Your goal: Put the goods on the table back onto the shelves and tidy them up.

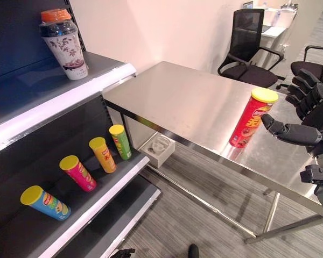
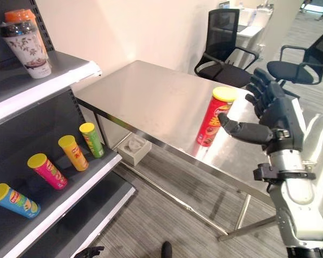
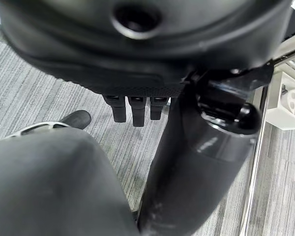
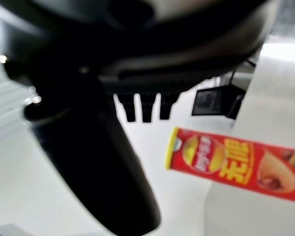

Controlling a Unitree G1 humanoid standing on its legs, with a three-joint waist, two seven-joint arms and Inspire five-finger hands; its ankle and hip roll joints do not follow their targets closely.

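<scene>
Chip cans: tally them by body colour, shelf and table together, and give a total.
Red: 1, the red can upright on the table
Green: 1
Orange: 1
Pink: 1
Blue: 1
Total: 5

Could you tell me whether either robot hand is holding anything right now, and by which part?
Nothing is held. The right robot hand is open beside the red can, not touching it; the left robot hand hangs empty.
</scene>
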